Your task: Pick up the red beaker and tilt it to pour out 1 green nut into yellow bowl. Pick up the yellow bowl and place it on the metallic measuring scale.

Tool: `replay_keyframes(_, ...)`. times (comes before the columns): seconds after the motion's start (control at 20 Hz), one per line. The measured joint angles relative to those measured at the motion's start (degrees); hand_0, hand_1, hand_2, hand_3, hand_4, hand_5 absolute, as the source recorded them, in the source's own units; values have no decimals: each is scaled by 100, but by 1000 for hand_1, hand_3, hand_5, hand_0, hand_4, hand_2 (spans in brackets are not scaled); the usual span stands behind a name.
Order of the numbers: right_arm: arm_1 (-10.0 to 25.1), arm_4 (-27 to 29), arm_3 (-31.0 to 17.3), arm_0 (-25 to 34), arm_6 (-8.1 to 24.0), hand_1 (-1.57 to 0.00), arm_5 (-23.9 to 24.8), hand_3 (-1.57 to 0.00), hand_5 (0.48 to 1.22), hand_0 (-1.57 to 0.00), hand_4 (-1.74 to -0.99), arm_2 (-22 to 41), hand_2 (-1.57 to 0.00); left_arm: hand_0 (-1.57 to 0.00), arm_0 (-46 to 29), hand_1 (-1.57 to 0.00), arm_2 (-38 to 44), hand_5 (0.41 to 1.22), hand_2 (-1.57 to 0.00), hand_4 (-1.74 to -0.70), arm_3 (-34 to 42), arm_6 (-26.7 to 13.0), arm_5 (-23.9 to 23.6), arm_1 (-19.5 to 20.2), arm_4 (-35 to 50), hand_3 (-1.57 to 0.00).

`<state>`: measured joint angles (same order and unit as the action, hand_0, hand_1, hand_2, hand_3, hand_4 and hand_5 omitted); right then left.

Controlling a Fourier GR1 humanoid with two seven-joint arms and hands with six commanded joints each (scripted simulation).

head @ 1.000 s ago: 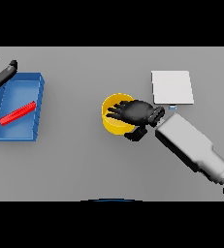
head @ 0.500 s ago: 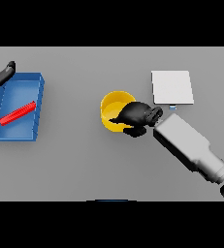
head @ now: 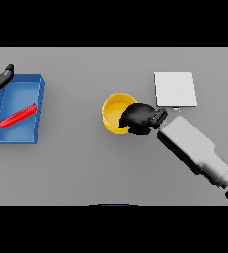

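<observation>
The yellow bowl [head: 116, 112] stands on the grey bench [head: 86, 168], and the right hand [head: 141, 118] is set against its near-right rim. The dark fingers are seen curled over that rim in what looks like a pinch on the wall, though the exact contact on the inner side is hidden by the hand itself. The bowl's interior appears plain yellow; whether a green nut lies inside cannot be told.

The metallic measuring scale [head: 174, 89], a flat pale square plate, lies just beyond the hand and a little to its right, close by but apart from the bowl. Far to the hand's left a blue tray [head: 36, 106] is seen, with a long red object [head: 18, 115] lying slantwise in it, presumably the red beaker. The left hand [head: 1, 79] shows at the tray's far corner, at the view's edge; its finger posture cannot be made out.

The bowl is judged to be light, rigid and smooth-walled, so a rim pinch may let it swing or slip if it is lifted quickly. A firm hold on the rim, with the wall pressed between thumb and fingers, is judged best, and the bowl should be kept level so that any contents are not spilled during the short carry to the scale.
</observation>
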<state>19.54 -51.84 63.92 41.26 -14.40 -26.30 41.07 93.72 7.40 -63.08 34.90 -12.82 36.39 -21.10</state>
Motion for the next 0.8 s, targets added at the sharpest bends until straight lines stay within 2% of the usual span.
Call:
replay_keyframes(0.15,94,107,89,3,19,-1540,-65,-1340,1213,-1542,-1730,-95,-1331,1,-25,1,106,696,1,-717,-18,-8,-27,76,-101,1)
replay_keyframes(0.35,179,320,451,4,347,-1558,-335,-1252,1218,-1559,-1737,-359,-1414,1,-18,1,335,693,1,-724,-101,0,-191,168,-274,1)
replay_keyframes(0.55,517,428,847,52,329,-1566,-452,-1180,1220,-1566,-1739,-628,-1455,1,59,1,331,686,1,-714,-222,5,-244,210,-386,1)
replay_keyframes(0.8,725,452,1280,-113,609,-1569,-554,-1157,1220,-1563,-1740,-815,-1526,1,43,1,483,694,1,-721,-265,2,-329,309,-505,1)
